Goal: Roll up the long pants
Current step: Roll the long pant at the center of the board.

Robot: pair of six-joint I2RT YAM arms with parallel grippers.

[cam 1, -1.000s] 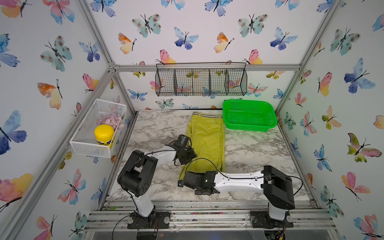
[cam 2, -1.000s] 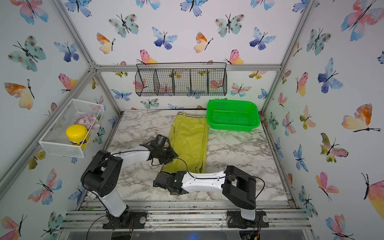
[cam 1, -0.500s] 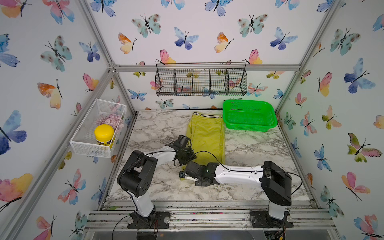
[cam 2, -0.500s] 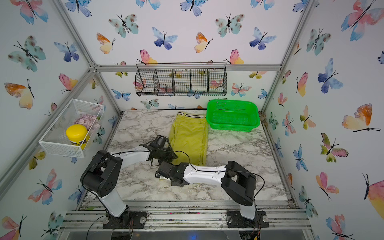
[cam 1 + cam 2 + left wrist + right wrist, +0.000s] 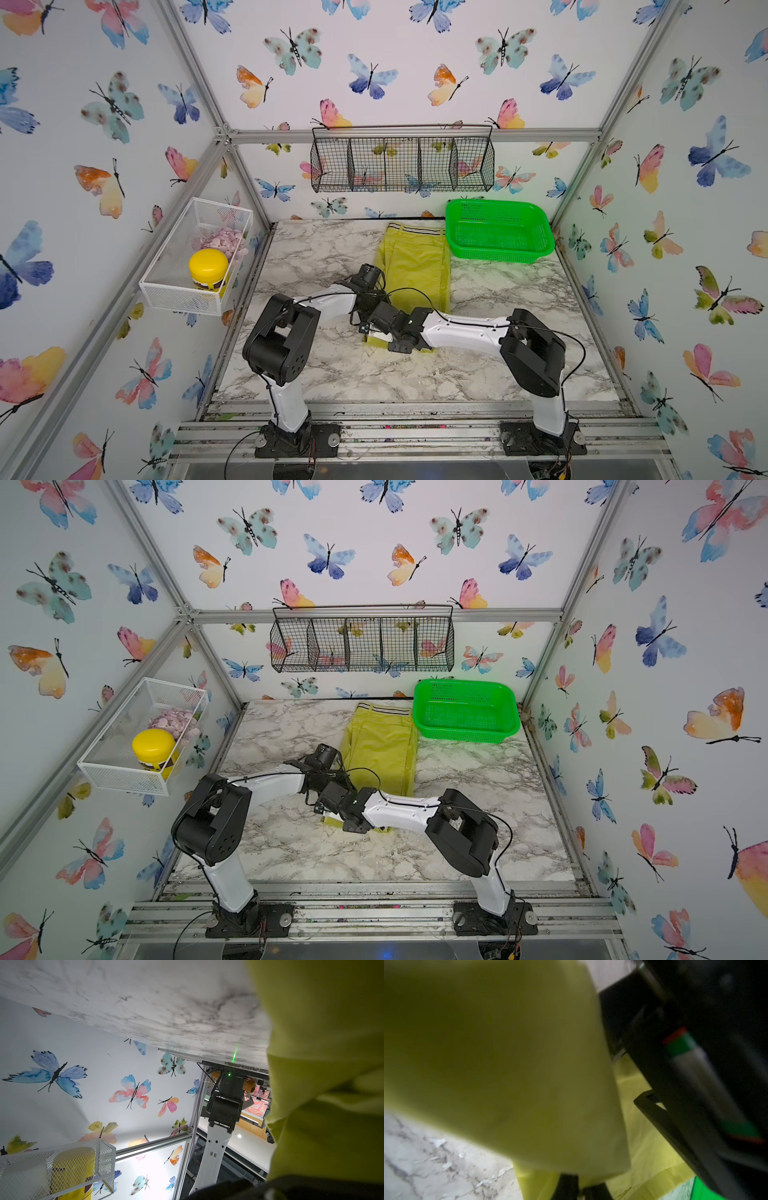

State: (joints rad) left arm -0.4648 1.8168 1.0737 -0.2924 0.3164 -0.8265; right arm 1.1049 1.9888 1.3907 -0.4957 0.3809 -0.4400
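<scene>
Both arms low over long pants (image 5: 415,266) hem; right hand (image 5: 374,332) pinches it, left hand (image 5: 371,301) unclear.

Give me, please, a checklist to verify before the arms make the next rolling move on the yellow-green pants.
1. right fingers closed on the near hem of the long pants: ok.
2. left fingers holding the cloth: cannot tell; the right arm crosses over them.
3. Pants lying flat and straight up to the striped waistband: ok.
4. green basket apart from the pants: cannot tell; their edges meet in both top views.
5. First turn of the roll formed: not ok; only a lifted flap shows in the right wrist view.
</scene>
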